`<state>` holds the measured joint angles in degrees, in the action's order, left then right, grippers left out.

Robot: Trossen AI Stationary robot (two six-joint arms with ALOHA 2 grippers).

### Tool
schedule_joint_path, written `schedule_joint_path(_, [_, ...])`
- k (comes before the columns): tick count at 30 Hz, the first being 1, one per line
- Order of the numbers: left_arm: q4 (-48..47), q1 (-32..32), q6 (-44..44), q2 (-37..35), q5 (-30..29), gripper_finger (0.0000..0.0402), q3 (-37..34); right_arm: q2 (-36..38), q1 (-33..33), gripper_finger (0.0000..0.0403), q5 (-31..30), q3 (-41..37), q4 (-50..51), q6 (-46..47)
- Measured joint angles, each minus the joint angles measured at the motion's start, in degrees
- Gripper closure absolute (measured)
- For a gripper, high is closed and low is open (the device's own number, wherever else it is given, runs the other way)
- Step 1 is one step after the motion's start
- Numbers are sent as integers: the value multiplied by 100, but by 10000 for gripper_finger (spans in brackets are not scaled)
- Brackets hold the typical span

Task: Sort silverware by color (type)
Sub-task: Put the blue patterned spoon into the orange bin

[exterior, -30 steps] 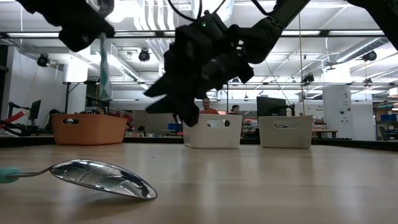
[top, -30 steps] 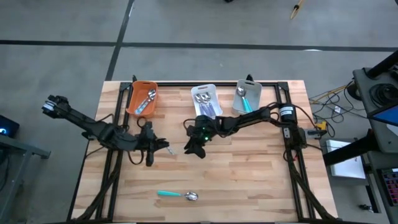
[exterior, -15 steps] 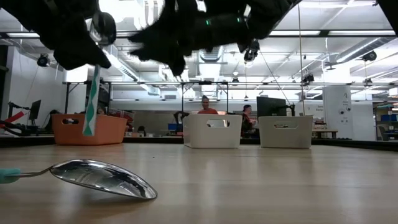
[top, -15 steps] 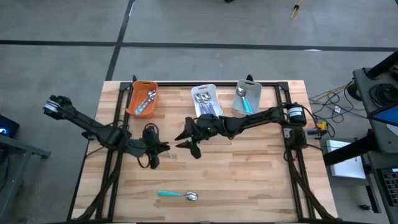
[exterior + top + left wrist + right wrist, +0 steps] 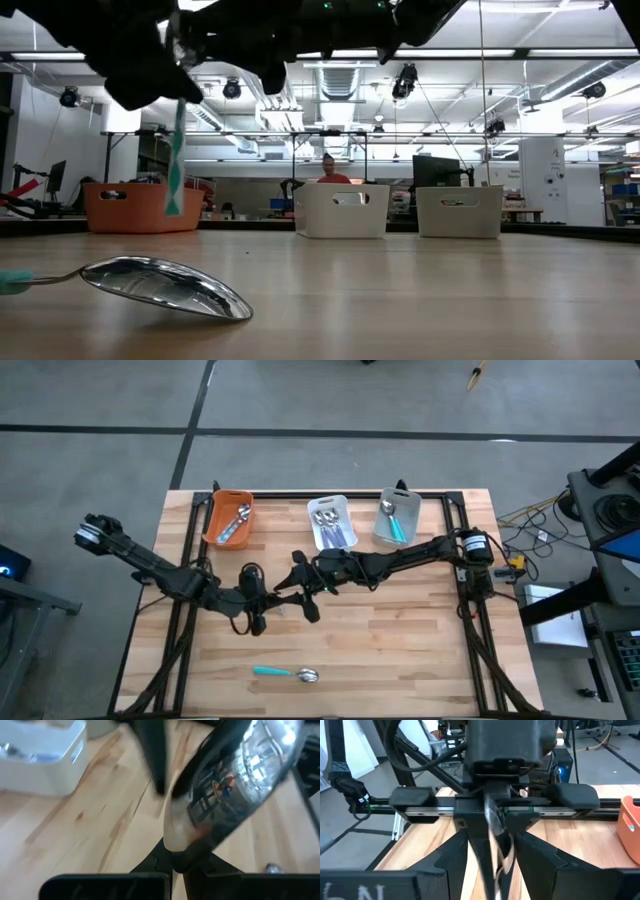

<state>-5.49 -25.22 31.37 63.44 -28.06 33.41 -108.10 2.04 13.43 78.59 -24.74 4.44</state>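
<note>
High view shows the left gripper (image 5: 258, 603) and right gripper (image 5: 300, 588) facing each other above mid-table, seemingly for a hand-over. The left gripper is clamped on a striped-handled spoon (image 5: 175, 160), hanging handle-down below it. The right gripper's fingers (image 5: 470, 851) stand apart around it. A teal spoon (image 5: 285, 673) lies on the table (image 5: 400, 650), well in front of both. The left arm reaches low and inward, the right stretches level.

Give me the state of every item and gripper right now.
Left gripper: shut on striped spoon.
Striped spoon: held, hanging above the table.
Right gripper: open, facing the left gripper.
Teal spoon: lying loose on the table.
Orange bin, white bin, grey bin: each holding silverware.
</note>
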Motion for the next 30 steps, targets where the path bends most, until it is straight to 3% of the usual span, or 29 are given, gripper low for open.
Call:
schedule_joint_path(8, [755,99,-551,454,-3,401,156,-2,12,265,0,0,-132,-135])
schedule_joint_path(11, [752,102,-558,530,-4,401,217,-2,37,303,7,0,-104,-150])
schedule_joint_path(14, [771,100,-589,544,6,401,254,-2,72,366,-20,0,-92,-258])
schedule_joint_path(16, [789,103,-615,518,24,397,258,-2,84,382,-40,0,-104,-360])
schedule_joint_path(23, [653,102,-832,280,-158,332,258,36,96,388,-414,0,-95,-170])
schedule_joint_path(30, [-6,108,-882,-118,-978,262,258,283,103,390,-1105,-233,-49,-172])
